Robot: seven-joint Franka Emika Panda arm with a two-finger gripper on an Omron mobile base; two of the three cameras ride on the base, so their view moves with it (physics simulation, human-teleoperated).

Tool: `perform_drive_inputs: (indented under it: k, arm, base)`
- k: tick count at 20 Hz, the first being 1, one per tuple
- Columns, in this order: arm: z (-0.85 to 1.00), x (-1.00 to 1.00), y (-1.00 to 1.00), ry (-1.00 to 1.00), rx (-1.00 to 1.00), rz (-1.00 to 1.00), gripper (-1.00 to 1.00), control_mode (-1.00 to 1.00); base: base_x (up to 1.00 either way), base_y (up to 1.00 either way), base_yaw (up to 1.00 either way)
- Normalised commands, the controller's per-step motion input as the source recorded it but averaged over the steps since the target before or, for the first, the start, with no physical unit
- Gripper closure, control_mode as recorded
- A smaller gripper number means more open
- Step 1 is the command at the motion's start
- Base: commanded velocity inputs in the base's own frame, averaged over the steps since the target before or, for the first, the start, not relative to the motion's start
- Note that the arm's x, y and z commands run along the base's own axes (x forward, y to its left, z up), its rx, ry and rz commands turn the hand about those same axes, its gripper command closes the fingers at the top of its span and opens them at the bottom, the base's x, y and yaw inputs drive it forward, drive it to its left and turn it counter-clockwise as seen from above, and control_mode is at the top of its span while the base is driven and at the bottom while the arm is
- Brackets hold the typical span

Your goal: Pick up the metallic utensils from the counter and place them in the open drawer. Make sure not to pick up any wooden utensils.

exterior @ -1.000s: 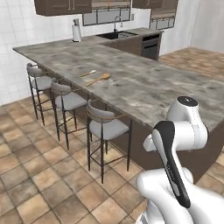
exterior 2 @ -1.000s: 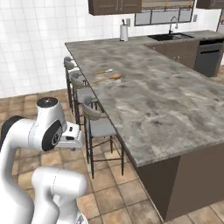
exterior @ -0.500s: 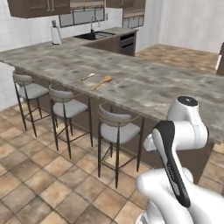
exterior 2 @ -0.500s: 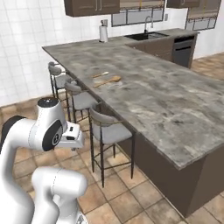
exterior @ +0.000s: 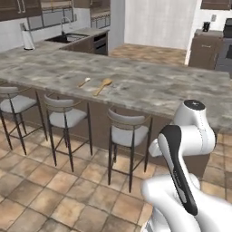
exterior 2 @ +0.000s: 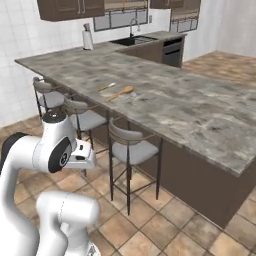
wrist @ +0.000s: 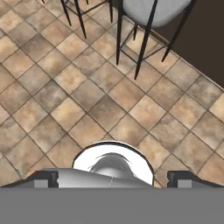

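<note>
Gripper (wrist: 112, 177): jaws wide, empty, aimed at floor tiles well short of the counter (exterior: 149, 86); knife not discernible beside the large wooden spoon (exterior: 103, 86) and thin wooden spoon (exterior: 84, 82); risk: grasping wood where utensils crowd together.

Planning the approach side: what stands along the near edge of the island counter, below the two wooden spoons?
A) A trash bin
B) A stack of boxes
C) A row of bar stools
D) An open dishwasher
C: bar stools with grey seats line the near side of the counter, below the wooden spoons.
</note>
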Motion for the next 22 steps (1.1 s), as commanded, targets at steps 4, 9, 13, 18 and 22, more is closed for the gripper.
perform_drive_inputs:
  k: [4, 9, 13, 18, 22]
  arm:
    - [0.00, 0.00, 0.00, 0.00, 0.00, 0.00, -1.00, 1.00]
    - [0.00, 0.00, 0.00, 0.00, 0.00, 0.00, -1.00, 1.00]
    - [0.00, 0.00, 0.00, 0.00, 0.00, 0.00, -1.00, 1.00]
    - [0.00, 0.00, 0.00, 0.00, 0.00, 0.00, -1.00, 1.00]
    - [0.00, 0.00, 0.00, 0.00, 0.00, 0.00, -1.00, 1.00]
  base:
    - [0.24, 1.00, -0.42]
    - [0.36, 1.00, -0.35]
    - [0.50, 1.00, -0.27]
    - [0.58, 1.00, -0.28]
    - [0.54, 0.68, -0.29]
